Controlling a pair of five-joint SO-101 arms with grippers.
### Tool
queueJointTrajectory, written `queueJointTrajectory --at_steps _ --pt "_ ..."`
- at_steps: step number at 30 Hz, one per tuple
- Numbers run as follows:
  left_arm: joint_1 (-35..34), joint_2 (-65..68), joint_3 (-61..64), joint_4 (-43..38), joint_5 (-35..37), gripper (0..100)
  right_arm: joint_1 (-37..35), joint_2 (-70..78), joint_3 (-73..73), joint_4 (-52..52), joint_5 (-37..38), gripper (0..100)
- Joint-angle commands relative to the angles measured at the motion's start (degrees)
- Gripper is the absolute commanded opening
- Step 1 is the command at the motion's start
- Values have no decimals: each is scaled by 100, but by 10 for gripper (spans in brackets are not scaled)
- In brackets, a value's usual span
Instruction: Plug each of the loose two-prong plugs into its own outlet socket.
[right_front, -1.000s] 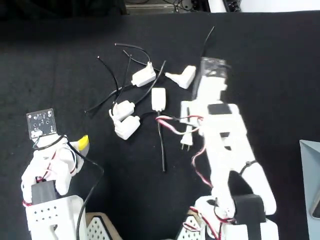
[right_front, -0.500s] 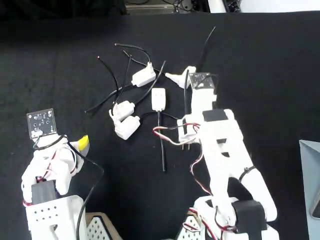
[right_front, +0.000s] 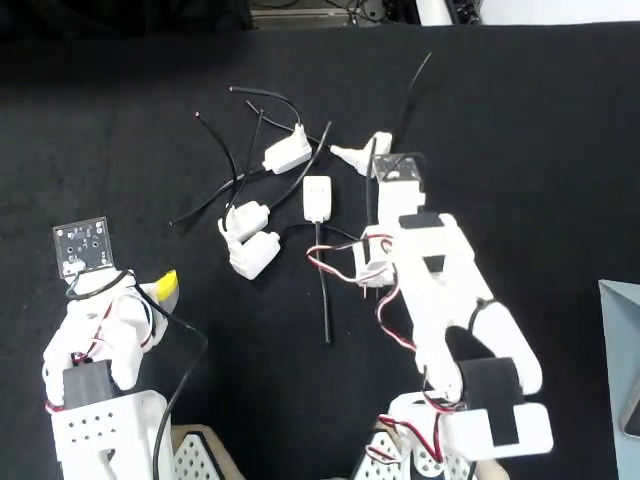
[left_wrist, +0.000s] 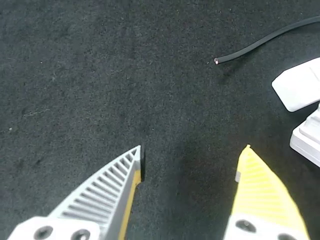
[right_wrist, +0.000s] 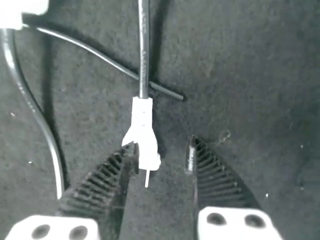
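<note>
The right arm (right_front: 440, 290) stretches from its base at the near edge out over the middle of the worktop (right_front: 520, 120), its wrist pitched down. The right tool (right_wrist: 162, 150) hangs low with its dark, ribbed fingers (right_wrist: 107, 177) moderately spread. They gape around a white two-prong plug (right_wrist: 142, 132) that lies on the worktop close against one fingertip, not pinched. The plug is small, moulded plastic, flaring towards its thin metal prongs, with a smooth black cord (right_wrist: 143, 45) running straight from its back. The left arm (right_front: 100, 340) sits folded back at the near corner, and the left tool (left_wrist: 194, 149) is spread wide above bare cloth, one ribbed finger pale grey and the other yellow. The blocky white outlet sockets (right_front: 288, 152) lie scattered among curling black leads on the matte, felt-like black worktop.
</note>
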Motion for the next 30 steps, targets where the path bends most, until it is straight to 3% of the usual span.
queueJointTrajectory --at_steps 1,10,19,26,30 --pt "-57 -44 -22 -35 -70 300 44 163 -207 -62 -35 155" --pt "-57 -44 -22 -35 -70 300 -721 198 -171 -44 -624 149" --pt "-57 -44 -22 -35 -70 300 -774 171 -198 -44 -633 15" --pt "-57 -44 -22 -35 -70 300 -765 145 -207 79 -580 19" --pt "-57 -44 -22 -35 -70 300 -774 154 -356 484 -501 83"
